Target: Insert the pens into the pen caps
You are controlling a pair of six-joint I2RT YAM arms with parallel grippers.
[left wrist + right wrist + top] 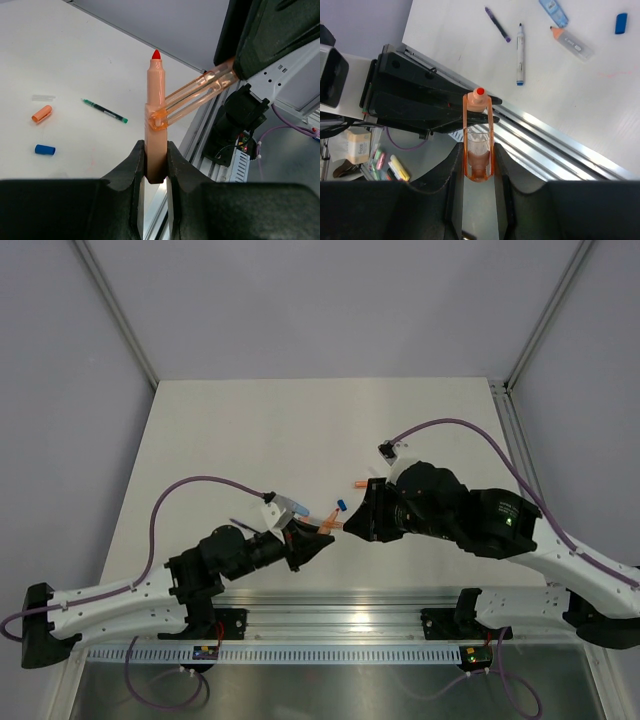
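Observation:
My left gripper (155,150) is shut on the lower barrel of a peach-orange pen (155,107) and holds it upright, its red tip (156,54) bare. My right gripper (479,152) is shut on a clear orange pen cap (479,135). In the left wrist view the cap (200,92) lies at a slant, its end against the side of the barrel below the tip. The two grippers, left (318,537) and right (352,520), meet above the table's near edge. An orange cap (41,113), a blue cap (45,149) and a clear cap (43,97) lie on the table.
A thin green-tipped pen (105,110) lies near the loose caps. A thin purple pen (497,23), a white pen with a blue end (520,55) and a clear pen with an orange end (572,41) lie at the near left. The aluminium rail (340,605) runs under the grippers.

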